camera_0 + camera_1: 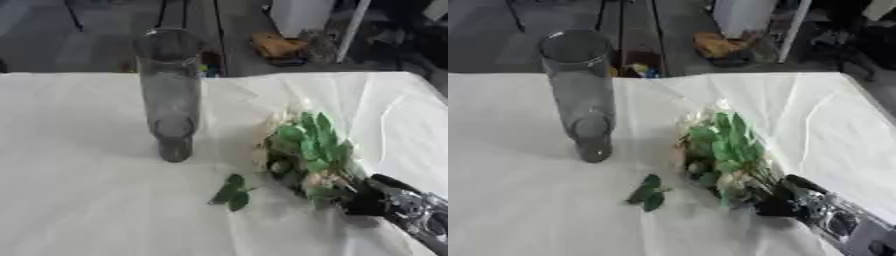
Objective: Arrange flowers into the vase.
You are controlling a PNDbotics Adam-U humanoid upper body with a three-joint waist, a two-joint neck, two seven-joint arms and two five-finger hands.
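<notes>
A tall clear glass vase [171,95] stands upright on the white tablecloth [79,150], left of centre, and I see nothing in it. To its right a bunch of flowers [306,150] with green leaves and pale blooms lies on the cloth, heads pointing away from me. My right hand [385,197] comes in from the lower right corner, fingers curled round the bunch's stems. A loose green leaf sprig [231,192] lies on the cloth just left of the bunch. My left hand does not show.
The table's far edge [105,73] runs across the upper part of the view, with dark floor and clutter beyond it. The cloth is creased at the right [376,110].
</notes>
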